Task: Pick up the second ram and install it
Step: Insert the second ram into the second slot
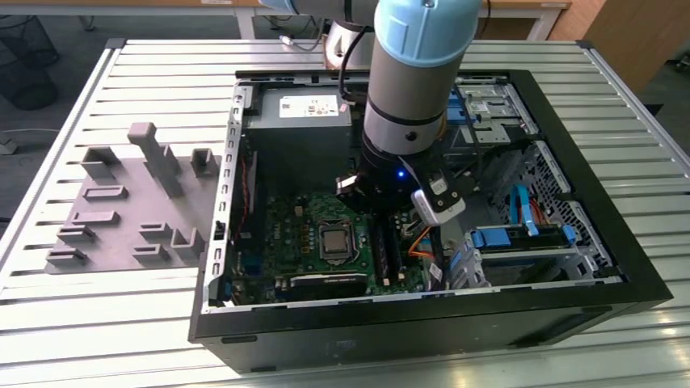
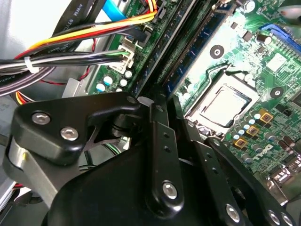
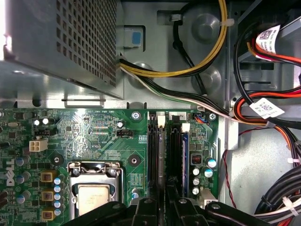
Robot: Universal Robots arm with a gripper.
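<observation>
My gripper (image 1: pixel 373 194) is down inside the open computer case (image 1: pixel 603 234), over the motherboard's memory slots (image 1: pixel 389 246). In both wrist views its black fingers (image 3: pixel 146 209) stand close together. The second ram (image 3: pixel 162 155) is seen edge-on as a thin grey strip. It runs away from between the fingertips along one slot, so the gripper (image 3: pixel 162 201) looks shut on it. How deep it sits in the slot I cannot tell. In the second wrist view the gripper (image 2: pixel 162 101) points along the same slots (image 2: pixel 186 42). A blue-edged strip (image 3: pixel 185 155) lies parallel beside them.
The processor socket (image 3: pixel 94 193) sits close beside the slots. Cable bundles (image 3: pixel 263 108) and a blue drive cage (image 1: pixel 518 234) crowd the other side. The power supply box (image 3: pixel 61 42) lies beyond the board. A grey fixture block (image 1: pixel 129 202) rests on the slatted table.
</observation>
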